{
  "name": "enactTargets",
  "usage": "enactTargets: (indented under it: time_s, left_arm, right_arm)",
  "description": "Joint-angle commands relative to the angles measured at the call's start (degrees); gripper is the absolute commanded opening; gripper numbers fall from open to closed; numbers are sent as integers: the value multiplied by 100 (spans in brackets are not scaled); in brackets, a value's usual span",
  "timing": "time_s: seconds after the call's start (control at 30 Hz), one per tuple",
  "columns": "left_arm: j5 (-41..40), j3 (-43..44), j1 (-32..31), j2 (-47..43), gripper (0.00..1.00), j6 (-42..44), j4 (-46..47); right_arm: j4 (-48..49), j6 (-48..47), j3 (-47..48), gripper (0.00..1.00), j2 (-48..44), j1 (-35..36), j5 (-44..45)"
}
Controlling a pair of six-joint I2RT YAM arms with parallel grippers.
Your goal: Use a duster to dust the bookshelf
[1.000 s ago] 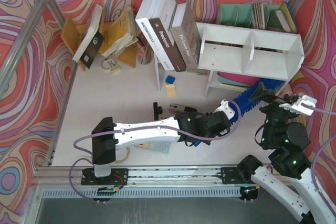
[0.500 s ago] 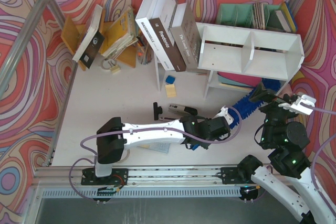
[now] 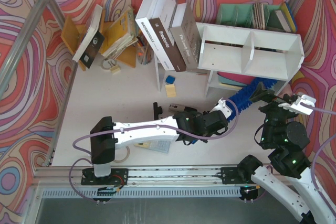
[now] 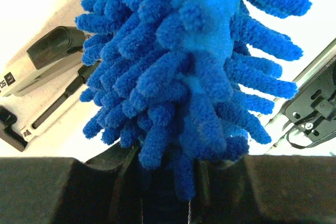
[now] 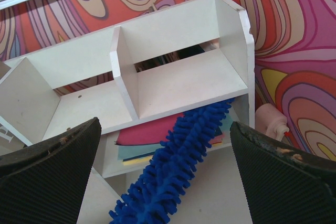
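The white bookshelf stands at the back right; it also shows in the right wrist view, with coloured sheets on its lower level. My left gripper is shut on the handle of the blue duster, whose fluffy head reaches into the lower level's right part. The head fills the left wrist view; the handle is hidden there. My right gripper is open and empty, hovering just right of the duster head, its fingers wide apart.
Large books lean against the shelf's left side. A teal file organizer stands behind it. An orange book rack is at back left. A black-and-grey tool and a paper lie by my left arm. A pink object sits right of the shelf.
My left gripper drew the duster back a little, so the head sits less deep in the lower level. The right arm has barely moved.
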Motion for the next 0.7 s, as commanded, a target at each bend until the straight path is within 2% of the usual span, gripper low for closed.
enactTargets:
  time_s: [0.0,0.13,0.27,0.67]
  left_arm:
    - [-154,-18,36,45,0,-131,221]
    - [-244,-82,53,124,0,-314,214]
    - [-522,-468,52,-199,0,-457,587]
    - [-1860,-2270,53,-1933,0,-1467,886]
  right_arm:
    - [130,-4,5,99,45,3,56]
    - [106,0,13,98,34,3,57]
    - [118,2,0,99,12,2,57]
    - [119,-16,5,99,64,3,48]
